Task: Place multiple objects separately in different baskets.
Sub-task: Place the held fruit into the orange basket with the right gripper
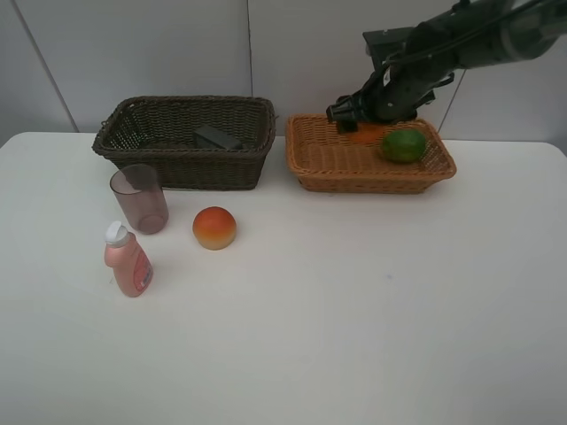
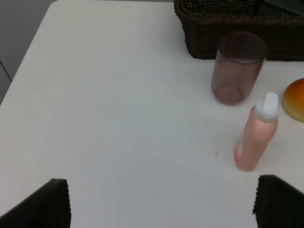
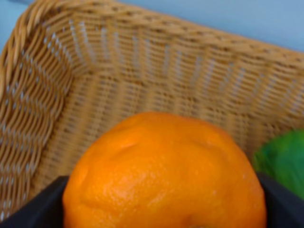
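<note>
Left gripper: jaws spread wide, nothing between the dark fingers. It hangs over bare white table and is out of the high view. The near half of the table is open room, and so is the right side up to the tan basket.

Pink bottle: upright with a white cap, toward the table's left edge, nearest the front of all the items. Any print on it is too small to read.

Peach: on the table just right of the bottle and slightly farther back, standing free.

Cup: upright, translucent purplish, behind the bottle and in front of the dark basket. It is near the basket's front wall; the gap is hard to judge.

Dark basket: back left. A black bottle lies inside, partly hidden by the rim; no writing legible.

Tan basket: back right, beside the dark one with a narrow gap between them. A green fruit sits in its right end.

Right gripper: over the tan basket's back middle, clenched on the orange, with a dark pad at each side of it in the wrist view.
- In the high view the gripper hides most of the orange.
- Cannot tell whether the orange touches the basket floor.
- The green fruit is just beside the orange, cut off at the wrist frame's edge.
- The wrist view is soft in focus.

Right arm: enters from the upper right, cut off by the frame. The pale wall lies behind both baskets.
</note>
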`<state>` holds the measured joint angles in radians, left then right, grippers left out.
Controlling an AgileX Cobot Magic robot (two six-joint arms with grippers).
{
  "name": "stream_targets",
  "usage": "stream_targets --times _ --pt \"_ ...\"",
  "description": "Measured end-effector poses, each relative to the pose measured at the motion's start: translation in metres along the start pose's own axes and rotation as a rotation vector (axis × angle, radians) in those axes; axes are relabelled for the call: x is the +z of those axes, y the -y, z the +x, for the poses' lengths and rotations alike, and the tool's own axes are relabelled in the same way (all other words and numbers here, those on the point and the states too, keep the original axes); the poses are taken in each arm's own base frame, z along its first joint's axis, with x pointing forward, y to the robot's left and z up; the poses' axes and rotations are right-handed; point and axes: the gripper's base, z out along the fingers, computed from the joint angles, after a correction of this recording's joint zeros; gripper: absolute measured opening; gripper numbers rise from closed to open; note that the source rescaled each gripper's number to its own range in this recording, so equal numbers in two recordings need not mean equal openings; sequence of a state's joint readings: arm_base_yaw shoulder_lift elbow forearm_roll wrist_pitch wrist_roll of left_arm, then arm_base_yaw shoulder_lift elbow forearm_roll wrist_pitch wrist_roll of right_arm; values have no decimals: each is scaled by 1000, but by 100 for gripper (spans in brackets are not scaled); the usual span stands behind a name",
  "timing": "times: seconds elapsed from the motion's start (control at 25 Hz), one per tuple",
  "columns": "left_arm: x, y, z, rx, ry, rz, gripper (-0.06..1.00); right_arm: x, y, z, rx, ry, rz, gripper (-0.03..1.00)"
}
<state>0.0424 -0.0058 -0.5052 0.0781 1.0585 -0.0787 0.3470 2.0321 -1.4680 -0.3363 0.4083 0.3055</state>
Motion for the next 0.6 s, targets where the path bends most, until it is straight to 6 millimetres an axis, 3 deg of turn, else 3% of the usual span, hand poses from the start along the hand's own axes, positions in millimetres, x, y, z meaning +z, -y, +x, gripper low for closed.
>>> stream_targets --times 0.4,0.44,0.52,0.6 --pt "0 0 0 0 0 -1 100 38 -7 16 -11 9 -34 62" --pt "0 0 0 0 0 -1 100 39 -8 15 -11 20 -38 65" --pt "0 0 0 0 0 -1 100 40 -9 12 -11 59 -51 83" --pt "0 0 0 0 0 -1 100 39 -10 10 -11 84 -59 94"
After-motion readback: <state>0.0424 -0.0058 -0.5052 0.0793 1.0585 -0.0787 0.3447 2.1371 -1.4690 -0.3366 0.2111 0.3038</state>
